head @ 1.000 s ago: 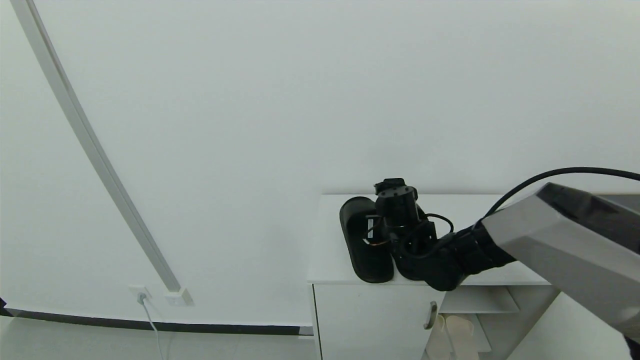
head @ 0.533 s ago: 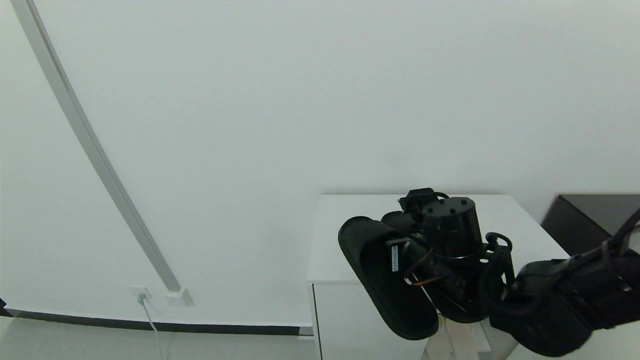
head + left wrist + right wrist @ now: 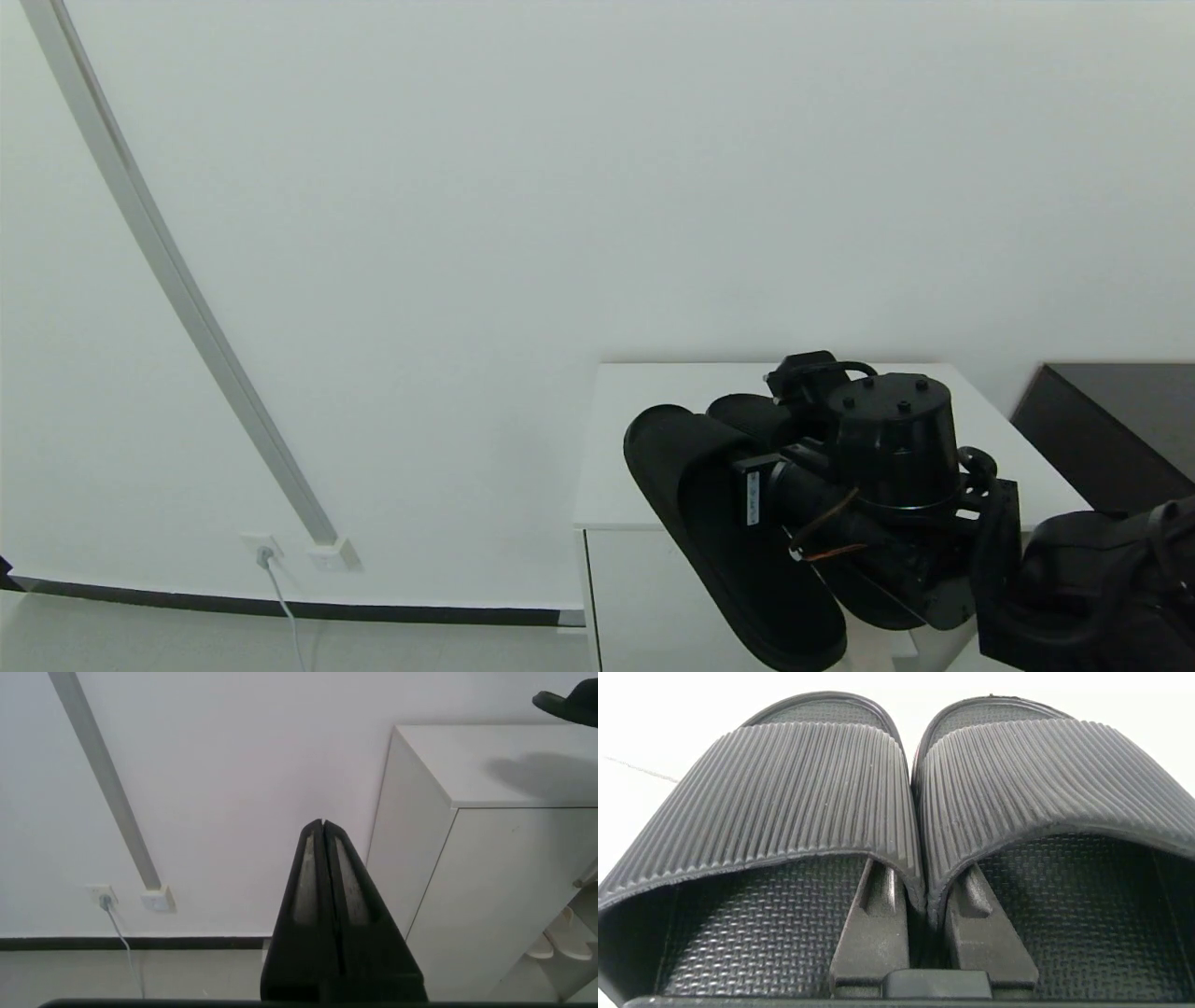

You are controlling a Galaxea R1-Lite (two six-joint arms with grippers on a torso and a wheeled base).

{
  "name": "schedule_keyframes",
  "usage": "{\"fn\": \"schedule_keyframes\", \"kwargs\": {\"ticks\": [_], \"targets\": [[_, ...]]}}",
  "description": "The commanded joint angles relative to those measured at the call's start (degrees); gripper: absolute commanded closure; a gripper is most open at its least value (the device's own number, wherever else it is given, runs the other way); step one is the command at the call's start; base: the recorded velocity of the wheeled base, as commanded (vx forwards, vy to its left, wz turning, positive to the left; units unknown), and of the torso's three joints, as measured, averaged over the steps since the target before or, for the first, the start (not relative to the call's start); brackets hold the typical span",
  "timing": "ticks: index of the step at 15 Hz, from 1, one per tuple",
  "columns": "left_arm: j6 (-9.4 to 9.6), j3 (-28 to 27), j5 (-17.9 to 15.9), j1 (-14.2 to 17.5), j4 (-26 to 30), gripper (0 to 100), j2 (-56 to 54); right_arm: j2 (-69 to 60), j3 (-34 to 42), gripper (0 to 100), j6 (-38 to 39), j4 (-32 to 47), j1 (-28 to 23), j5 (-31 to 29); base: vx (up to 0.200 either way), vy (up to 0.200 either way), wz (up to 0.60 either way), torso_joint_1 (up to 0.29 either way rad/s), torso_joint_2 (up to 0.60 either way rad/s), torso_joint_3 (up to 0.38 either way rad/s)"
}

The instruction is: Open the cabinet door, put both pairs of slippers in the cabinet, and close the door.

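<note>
Right gripper: one; its fingers are tucked one under each strap, pinching the inner walls of both black slippers together.
Black slippers: two, side by side, tilted, held in the air over the cabinet top near its front edge; with the arm they hide most of the cabinet front in the head view.
Left gripper: one, in front of the cabinet and to its left, fingers pressed together, holding nothing.
Cabinet: one, white, against the wall; pale slippers on a shelf inside, count unclear.
Wall: one slanting grey strip, one socket with one cable.
Dark surface: one, beside the cabinet.
</note>
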Motion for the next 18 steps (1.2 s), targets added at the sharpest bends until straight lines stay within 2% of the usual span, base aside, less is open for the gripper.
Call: {"fn": "schedule_keyframes", "kwargs": {"ticks": [1, 6, 18], "targets": [[0.02, 0.0, 0.0, 0.0, 0.0, 100, 0.1, -0.9, 0.3, 100, 0.0, 0.0, 0.0, -0.1, 0.000, 0.000, 0.00, 0.000, 0.00, 0.000], [0.02, 0.0, 0.0, 0.0, 0.0, 100, 0.1, -0.9, 0.9, 100, 0.0, -0.1, 0.6, -0.3, 0.000, 0.000, 0.00, 0.000, 0.00, 0.000], [0.02, 0.0, 0.0, 0.0, 0.0, 100, 0.1, -1.0, 2.4, 100, -0.4, -3.3, 1.5, -0.4, -0.200, 0.000, 0.00, 0.002, 0.00, 0.003]]}}
